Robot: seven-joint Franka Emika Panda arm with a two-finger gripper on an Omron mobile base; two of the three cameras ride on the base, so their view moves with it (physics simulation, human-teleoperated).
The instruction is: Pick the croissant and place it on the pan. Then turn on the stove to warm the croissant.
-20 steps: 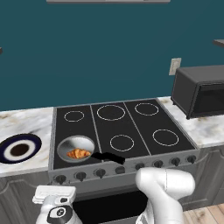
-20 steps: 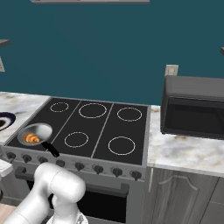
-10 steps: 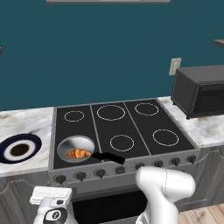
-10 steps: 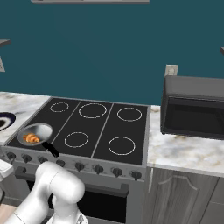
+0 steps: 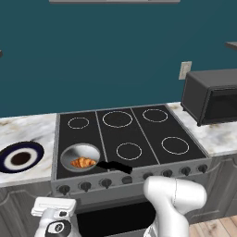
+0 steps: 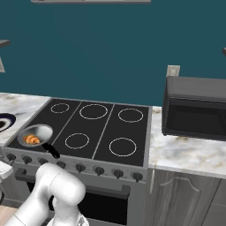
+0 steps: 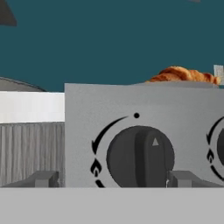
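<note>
1. Two steps make this task, and the first looks done: the croissant [image 5: 83, 162] already lies inside the pan [image 5: 79, 155], which sits on the front left burner of the stove [image 5: 127, 134]
2. So the step in hand is, I judge, turning on the stove. In the hand view the fingers [image 7: 109, 178] stand right in front of the leftmost knob [image 7: 140, 156] of the grey front panel [image 7: 87, 109]
3. The fingers are wide apart and hold nothing; one tip [image 7: 41, 178] shows left of the knob and the other at its right edge
4. The knob lies between the two tips but off centre, nearer to the right one. Whether that tip touches the knob I cannot tell
5. The knob's mark points up, so it seems to be in the off position
6. The next move calls for shifting the hand a little so the knob is centred, closing on its raised bar, and then rotating the wrist along the arc printed around it
7. From the hand view the croissant shows above the panel's top edge, up and to the right of the knob, well apart from the fingers
</note>
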